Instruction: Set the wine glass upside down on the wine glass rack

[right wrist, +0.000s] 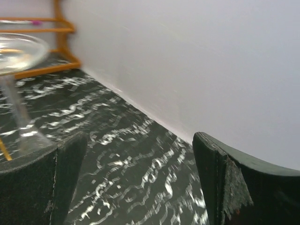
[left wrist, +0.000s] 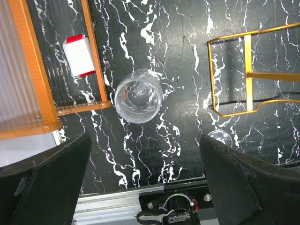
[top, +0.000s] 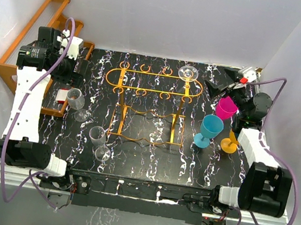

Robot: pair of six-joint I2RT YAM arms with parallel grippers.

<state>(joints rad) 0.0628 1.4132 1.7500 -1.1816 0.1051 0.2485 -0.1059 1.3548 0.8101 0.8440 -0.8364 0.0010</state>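
The clear wine glass (top: 188, 72) hangs upside down, its round foot on top, at the right end of the thin orange wire rack (top: 153, 91). The left end effector (left wrist: 145, 154) and the right end effector (right wrist: 140, 154) are both open and empty.

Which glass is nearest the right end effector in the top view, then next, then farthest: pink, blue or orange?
1. Pink glass, beside the right end effector.
2. Blue glass, farther toward the bases.
3. Orange glass, closest to the bases.
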